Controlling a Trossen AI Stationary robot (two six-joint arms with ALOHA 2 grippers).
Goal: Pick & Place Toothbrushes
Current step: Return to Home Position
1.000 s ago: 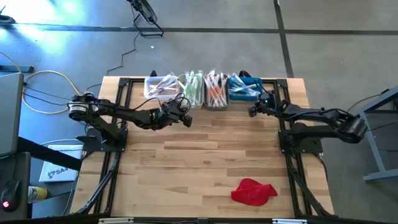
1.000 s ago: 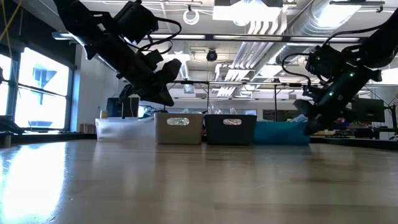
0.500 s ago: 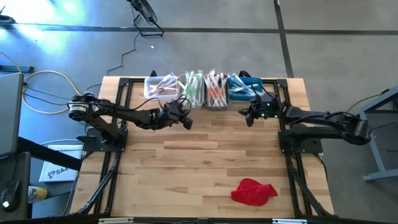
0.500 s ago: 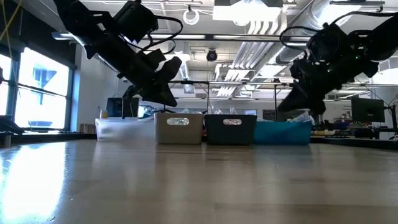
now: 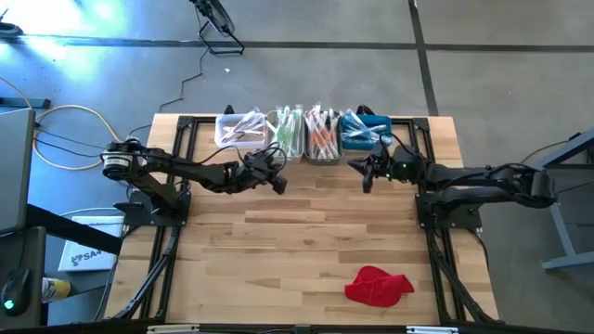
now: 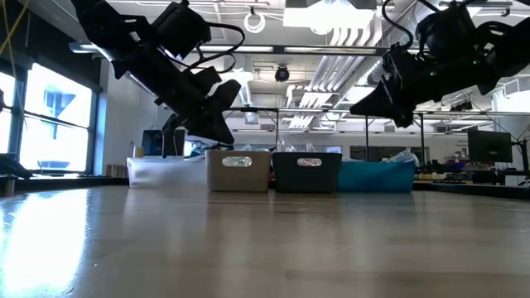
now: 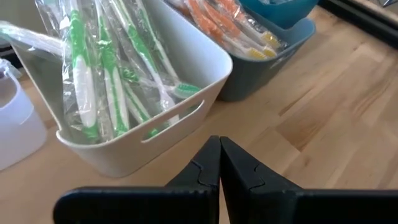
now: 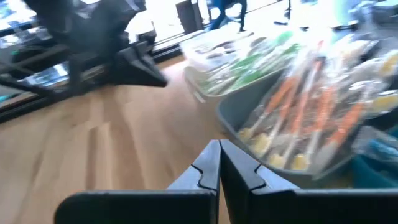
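The toothbrushes lie in clear wrappers, sorted by colour, in a row of bins at the table's far edge: pink in the white bin point(image 5: 239, 127), green in the beige bin point(image 5: 290, 133) point(image 7: 106, 87), orange in the grey bin point(image 5: 322, 134) point(image 8: 311, 112), blue in the blue bin point(image 5: 364, 130). My left gripper point(image 5: 278, 181) point(image 7: 219, 146) hovers shut and empty just in front of the beige bin. My right gripper point(image 5: 364, 176) point(image 8: 219, 149) hangs shut and empty in the air in front of the grey and blue bins, pointing toward the table's left.
A crumpled red cloth point(image 5: 379, 285) lies near the front right of the table. The bare wooden top point(image 5: 306, 232) spreads between the bins and the cloth. In the low view both grippers point(image 6: 222, 124) point(image 6: 364, 106) hang well above the table.
My right gripper has swung from beside the blue bin toward the table's left and a little toward its near edge, rising and tipping up from a downward slant to almost level, and has stayed shut. My left gripper has kept its place.
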